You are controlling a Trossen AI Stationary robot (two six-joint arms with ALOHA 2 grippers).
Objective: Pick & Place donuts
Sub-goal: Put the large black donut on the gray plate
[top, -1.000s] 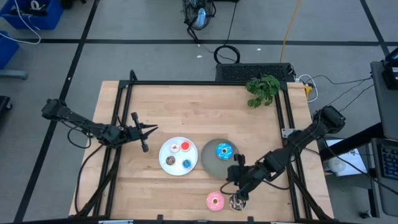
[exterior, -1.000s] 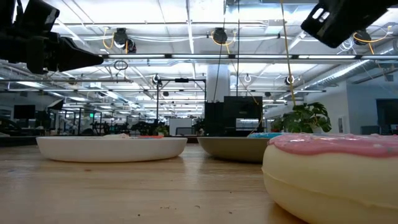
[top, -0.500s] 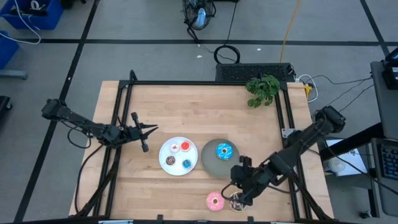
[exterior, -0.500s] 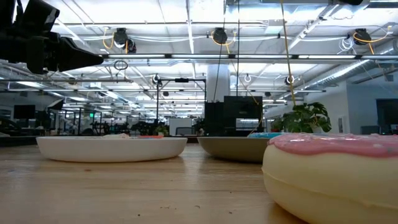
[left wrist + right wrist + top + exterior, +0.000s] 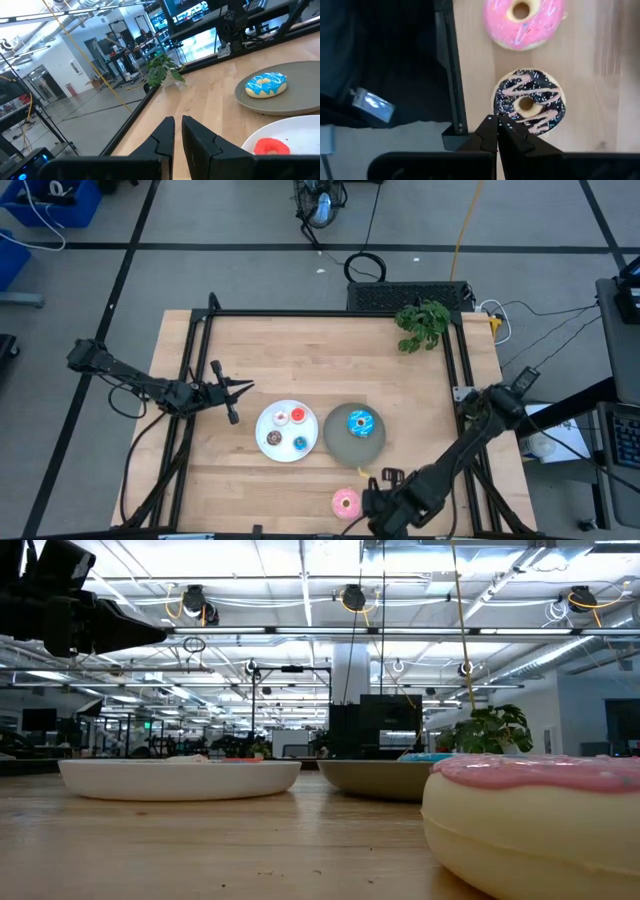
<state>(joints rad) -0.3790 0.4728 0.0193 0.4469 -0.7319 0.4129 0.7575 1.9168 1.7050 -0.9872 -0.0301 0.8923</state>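
Right gripper, fingers together, over wooden table edge; left gripper slightly open, over the table's left part; workshop behind.

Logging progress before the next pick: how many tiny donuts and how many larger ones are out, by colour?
Tiny donuts, on the white plate: 4 (red, white-pink, dark brown, blue)
Larger donuts: 3 (blue sprinkled on the grey plate; pink and chocolate sprinkled on the table)
Total: 7
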